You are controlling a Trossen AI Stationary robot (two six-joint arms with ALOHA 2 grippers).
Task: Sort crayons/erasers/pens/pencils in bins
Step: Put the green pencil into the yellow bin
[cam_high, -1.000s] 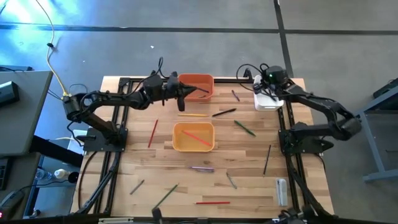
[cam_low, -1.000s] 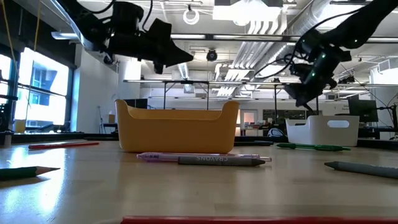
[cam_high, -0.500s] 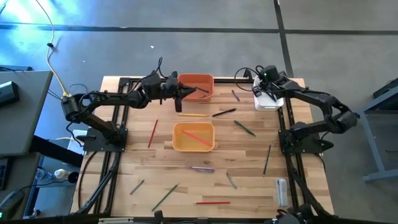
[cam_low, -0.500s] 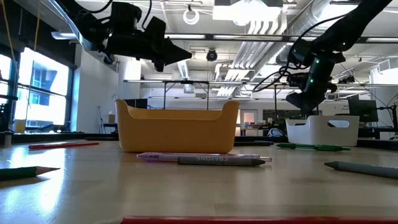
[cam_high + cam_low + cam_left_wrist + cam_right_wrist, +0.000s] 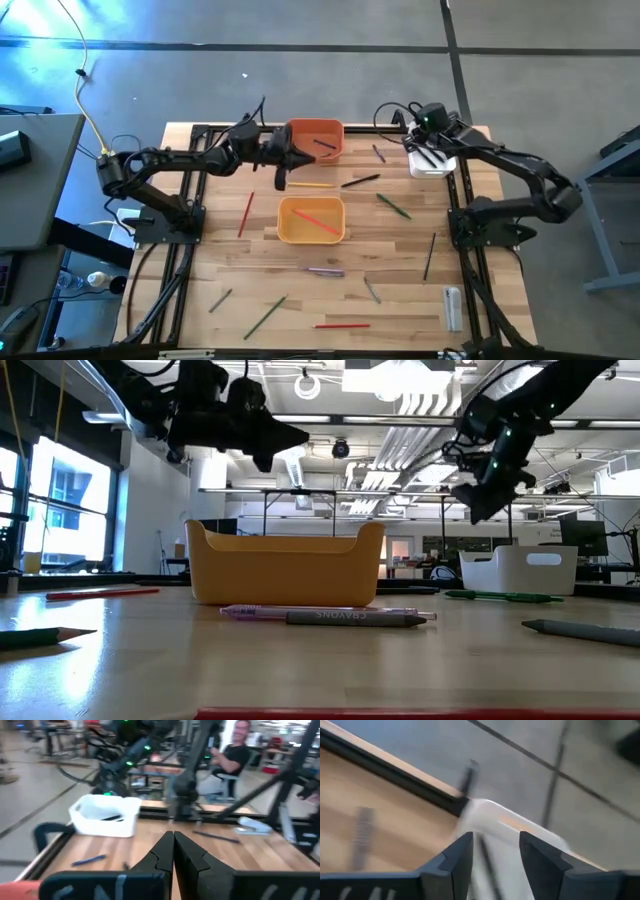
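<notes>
The orange bin [image 5: 315, 138] stands at the far middle with a dark stick [image 5: 326, 146] in it. The yellow-orange bin [image 5: 312, 220] stands mid-table and holds a red stick [image 5: 318, 219]. The white bin [image 5: 433, 162] stands at the far right with a dark stick [image 5: 487, 862] inside. Several sticks lie loose on the table, among them a yellow one [image 5: 310, 185], a green one [image 5: 393, 206] and a grey crayon [image 5: 350, 618]. My left gripper [image 5: 284, 168] is shut and empty beside the orange bin's left near corner. My right gripper [image 5: 421, 142] is open and empty above the white bin's far end.
Black frame rails [image 5: 462, 215] run along both table sides. A white stapler-like object [image 5: 452, 305] lies at the near right. More sticks lie toward the near edge: red [image 5: 342, 325], green [image 5: 265, 315], dark [image 5: 429, 255]. A seated person [image 5: 235, 757] shows beyond the table.
My left gripper has drawn back from above the orange bin toward the table's near side. My right gripper has opened above the white bin's far end.
</notes>
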